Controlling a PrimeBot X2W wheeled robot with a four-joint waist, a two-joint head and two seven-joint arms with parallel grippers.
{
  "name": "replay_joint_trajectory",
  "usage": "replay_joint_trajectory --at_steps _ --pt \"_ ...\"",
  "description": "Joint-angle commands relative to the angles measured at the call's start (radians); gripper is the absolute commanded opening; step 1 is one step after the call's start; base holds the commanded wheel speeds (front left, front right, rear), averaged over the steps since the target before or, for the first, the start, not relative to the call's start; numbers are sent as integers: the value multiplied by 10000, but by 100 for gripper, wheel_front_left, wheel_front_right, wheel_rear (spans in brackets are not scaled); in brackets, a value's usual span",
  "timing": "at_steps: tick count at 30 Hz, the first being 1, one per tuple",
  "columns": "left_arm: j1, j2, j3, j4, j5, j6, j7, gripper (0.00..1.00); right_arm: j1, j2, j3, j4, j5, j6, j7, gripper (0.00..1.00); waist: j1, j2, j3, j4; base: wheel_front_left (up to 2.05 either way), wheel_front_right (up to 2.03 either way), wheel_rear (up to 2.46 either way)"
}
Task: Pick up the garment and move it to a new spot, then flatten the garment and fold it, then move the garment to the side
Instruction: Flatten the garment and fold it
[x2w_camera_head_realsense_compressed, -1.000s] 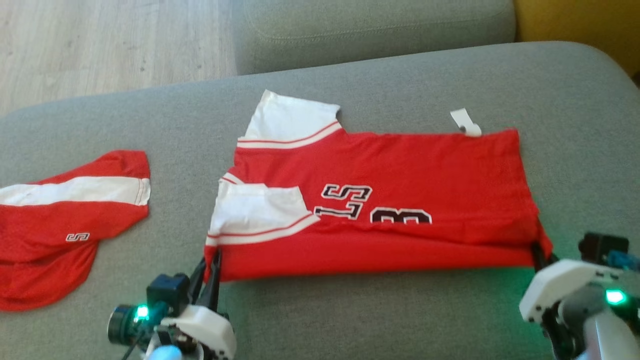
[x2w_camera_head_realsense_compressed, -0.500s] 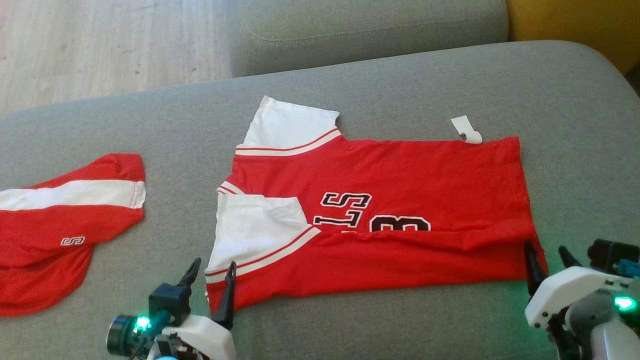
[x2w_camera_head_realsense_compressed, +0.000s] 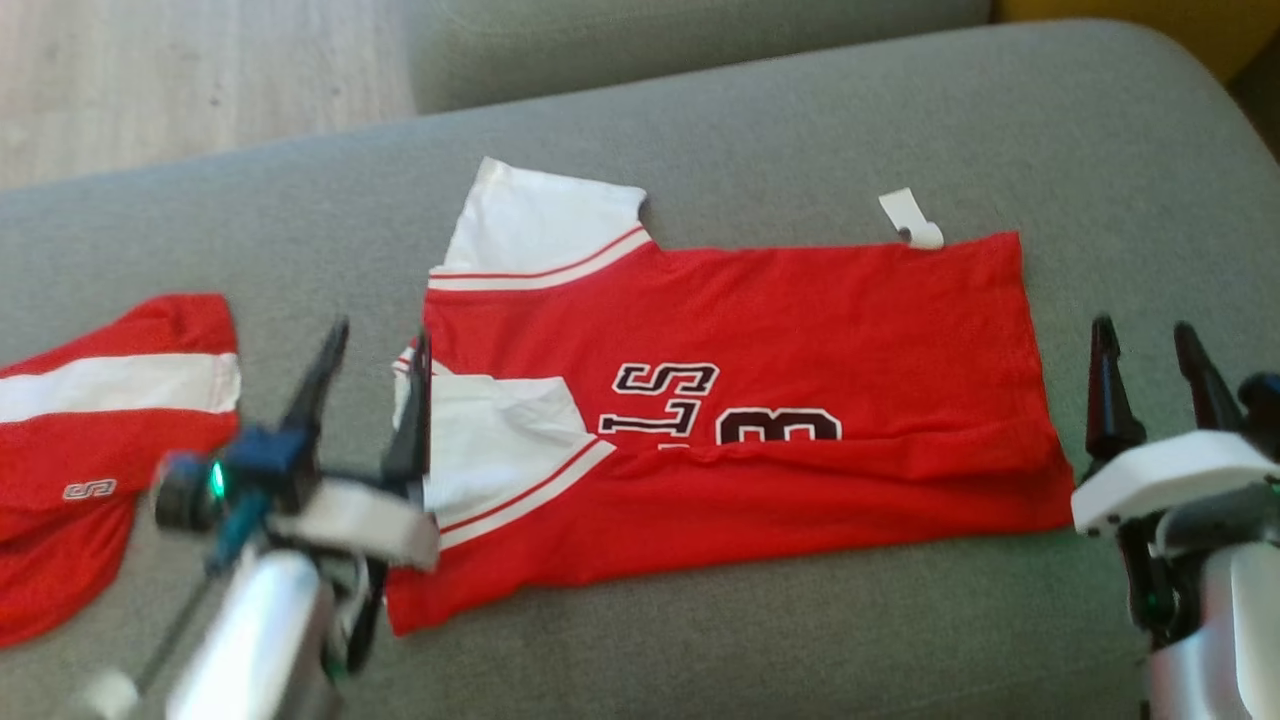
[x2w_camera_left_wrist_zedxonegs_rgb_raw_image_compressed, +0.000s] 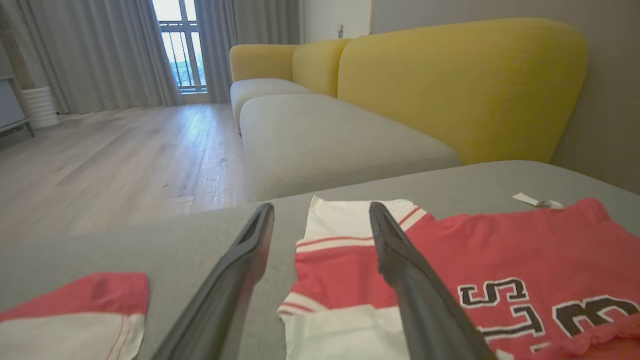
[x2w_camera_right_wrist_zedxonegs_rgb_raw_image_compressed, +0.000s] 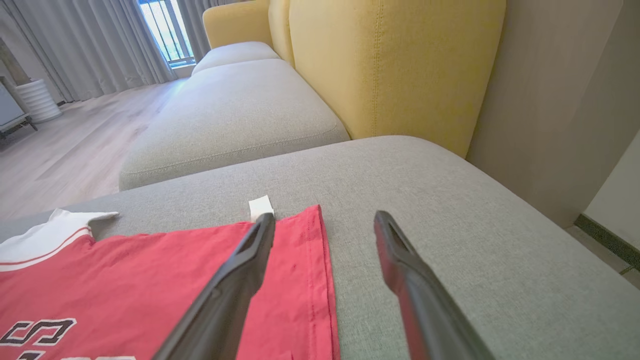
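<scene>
Jaws spread wide, garment (x2w_camera_head_realsense_compressed: 800, 320) lying between them.

The shirt (x2w_camera_head_realsense_compressed: 760, 400) lies flat across the middle of the seat cushion (x2w_camera_head_realsense_compressed: 700, 640), its near edge folded over onto itself, sleeves to the left, hem to the right; a small tag (x2w_camera_head_realsense_compressed: 910, 218) sticks out from its far edge, toward the right; another garment (x2w_camera_head_realsense_compressed: 90, 440) lies on the same cushion, well apart to the left; my left gripper (x2w_camera_head_realsense_compressed: 381, 333) stands at the shirt's left edge, beside the near sleeve; my right gripper (x2w_camera_head_realsense_compressed: 1143, 326) stands just beyond the hem; behind the cushion lies a second seat (x2w_camera_head_realsense_compressed: 650, 40), with floor (x2w_camera_head_realsense_compressed: 180, 80) to the far left.
</scene>
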Motion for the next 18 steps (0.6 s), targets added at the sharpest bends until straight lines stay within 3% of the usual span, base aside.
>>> replay_joint_trajectory --at_steps 1,10,13,18 --pt "-796 325 397 -353 94 -82 79 100 -485 -70 289 -417 -35 67 -152 100 -1 0 227 -144 0 0 0" --pt "-4393 1317 -307 819 -87 -1627 2301 100 -1784 -70 778 -445 -141 67 -424 100 -1 0 1414 -829 0 0 0" --pt "-5537 1747 -896 1550 -513 -1787 3231 100 -2216 -70 978 -373 -137 67 -522 100 -1 0 1793 -1143 0 0 0" --pt "-7032 2755 -2751 2052 -2288 -1805 4856 100 -2819 -70 1376 -250 -15 67 -727 100 -1 0 2396 -1640 0 0 0"
